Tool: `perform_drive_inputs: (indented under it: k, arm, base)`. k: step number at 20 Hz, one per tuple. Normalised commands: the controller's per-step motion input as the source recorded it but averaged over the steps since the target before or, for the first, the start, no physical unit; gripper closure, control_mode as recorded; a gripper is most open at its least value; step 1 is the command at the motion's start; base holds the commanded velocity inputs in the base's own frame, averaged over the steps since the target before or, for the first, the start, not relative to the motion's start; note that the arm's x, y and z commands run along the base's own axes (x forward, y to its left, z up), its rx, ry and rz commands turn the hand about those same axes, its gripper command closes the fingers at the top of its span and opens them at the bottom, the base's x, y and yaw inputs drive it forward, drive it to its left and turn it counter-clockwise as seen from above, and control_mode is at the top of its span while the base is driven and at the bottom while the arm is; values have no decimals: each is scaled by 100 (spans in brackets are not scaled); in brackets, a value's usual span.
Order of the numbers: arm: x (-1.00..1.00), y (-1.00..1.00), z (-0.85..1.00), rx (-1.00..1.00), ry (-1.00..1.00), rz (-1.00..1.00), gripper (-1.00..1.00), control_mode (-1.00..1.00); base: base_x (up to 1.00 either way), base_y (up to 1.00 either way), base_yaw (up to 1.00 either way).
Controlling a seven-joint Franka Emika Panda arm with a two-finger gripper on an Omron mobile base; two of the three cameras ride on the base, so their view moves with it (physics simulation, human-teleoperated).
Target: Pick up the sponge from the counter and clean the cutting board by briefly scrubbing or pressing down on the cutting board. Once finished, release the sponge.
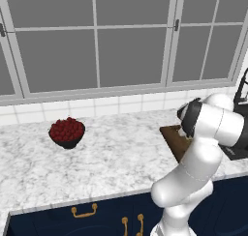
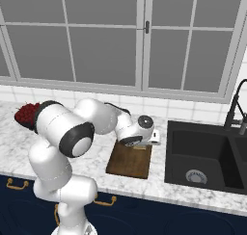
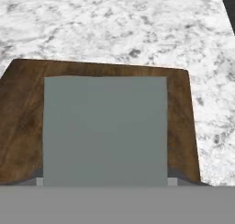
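Claw [image 2: 142, 143] sits low over the cutting board [image 2: 129, 161], its wrist bent down at the board's far end, which fits a pressing or scrubbing pose more than a carry. From the hand camera a flat grey rectangle fills the middle of the picture right in front of the lens; I take this for the scouring face of the sponge [image 3: 105, 129], held so close that it hides the finger tips. Two small grey bits poke out at its lower corners, perhaps the fingers at its sides, so my reading is that the claw is closed about the sponge, though the grip itself is hidden and how wide the jaws stand cannot be told.

Brown board shows around the sponge on three sides, so the sponge is over the board and well within its edges. Whether it touches the wood or hangs just above it, I cannot tell.

The board lies on the white marble worktop [image 2: 159, 189], its long side running away from the robot, with the black sink [image 2: 202, 157] just beside it on one side. A dark bowl of red fruit [image 1: 67, 132] stands well apart from the board on the other side, out of the way.

The sponge has not yet been released
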Motion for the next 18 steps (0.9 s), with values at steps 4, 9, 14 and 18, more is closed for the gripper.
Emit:
perform_drive_inputs:
  k: [4, 9, 14, 18]
  arm:
    - [-96, 27, 0, -5, -12, 9, 100, -100]
    - [-78, 62, 1, -17, 0, 12, 100, -100]
    - [-55, 66, 26, -19, 17, 14, 100, -100]
    - [-25, 74, 72, -15, 10, 15, 100, -100]
  base:
    - [0, 0, 0]
    - [0, 0, 0]
    - [0, 0, 0]
    - [0, 0, 0]
